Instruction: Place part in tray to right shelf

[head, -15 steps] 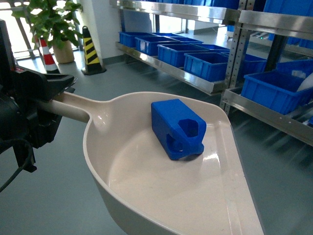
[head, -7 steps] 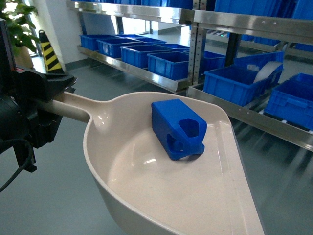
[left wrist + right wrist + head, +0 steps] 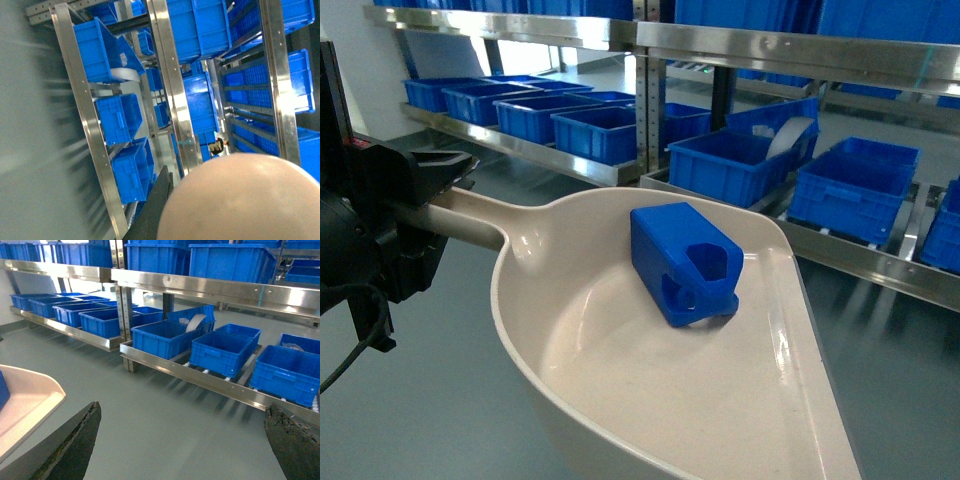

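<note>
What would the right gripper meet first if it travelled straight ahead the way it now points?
Probably the stainless-steel shelf's lower front rail, or the large blue ribbed crate just behind it. Only bare grey floor lies between the open right gripper and the rack. Depth is unclear, so which comes first is uncertain.

Glossy plastic tray (image 3: pixel 620 400), matt plastic part (image 3: pixel 682 262), brushed-steel shelf (image 3: pixel 210 382).

Left gripper (image 3: pixel 440 195) at left edge of head view, jaws clamped on tray (image 3: pixel 760 420) handle; right gripper (image 3: pixel 180 440) jaws spread wide apart at bottom corners of right wrist view, holding nothing.
</note>
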Robot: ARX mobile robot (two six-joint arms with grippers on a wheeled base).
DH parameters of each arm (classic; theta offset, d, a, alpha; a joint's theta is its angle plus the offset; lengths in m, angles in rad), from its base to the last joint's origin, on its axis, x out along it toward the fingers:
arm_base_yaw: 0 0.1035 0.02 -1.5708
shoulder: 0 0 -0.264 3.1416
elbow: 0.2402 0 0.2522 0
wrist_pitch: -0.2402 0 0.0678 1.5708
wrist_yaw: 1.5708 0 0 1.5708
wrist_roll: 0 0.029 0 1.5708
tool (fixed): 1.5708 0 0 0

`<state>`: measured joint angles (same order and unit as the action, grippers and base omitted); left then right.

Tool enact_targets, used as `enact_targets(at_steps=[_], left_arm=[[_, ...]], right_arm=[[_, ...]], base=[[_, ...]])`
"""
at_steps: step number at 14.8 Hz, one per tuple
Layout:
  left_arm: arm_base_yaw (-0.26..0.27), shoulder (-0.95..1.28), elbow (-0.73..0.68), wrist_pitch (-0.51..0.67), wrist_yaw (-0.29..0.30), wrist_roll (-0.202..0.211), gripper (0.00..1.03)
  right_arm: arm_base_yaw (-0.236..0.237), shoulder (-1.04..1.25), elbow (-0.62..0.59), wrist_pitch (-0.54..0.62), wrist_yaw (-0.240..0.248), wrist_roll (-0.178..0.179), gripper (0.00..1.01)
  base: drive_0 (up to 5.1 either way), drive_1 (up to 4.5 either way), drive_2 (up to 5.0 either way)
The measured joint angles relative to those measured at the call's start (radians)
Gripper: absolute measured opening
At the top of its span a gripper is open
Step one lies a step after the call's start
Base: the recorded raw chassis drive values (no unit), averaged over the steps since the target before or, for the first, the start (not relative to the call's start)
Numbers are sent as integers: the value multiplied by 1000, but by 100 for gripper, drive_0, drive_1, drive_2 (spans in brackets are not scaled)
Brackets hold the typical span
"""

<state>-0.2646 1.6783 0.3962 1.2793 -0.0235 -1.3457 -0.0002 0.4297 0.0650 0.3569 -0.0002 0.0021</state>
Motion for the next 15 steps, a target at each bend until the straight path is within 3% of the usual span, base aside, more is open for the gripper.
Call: enact_targets(at_steps=[15], left_arm=[[0, 0, 0, 0, 0, 0, 12]], right_arm=[[0, 0, 0, 0, 0, 0, 98]], base=[[-158, -158, -158]])
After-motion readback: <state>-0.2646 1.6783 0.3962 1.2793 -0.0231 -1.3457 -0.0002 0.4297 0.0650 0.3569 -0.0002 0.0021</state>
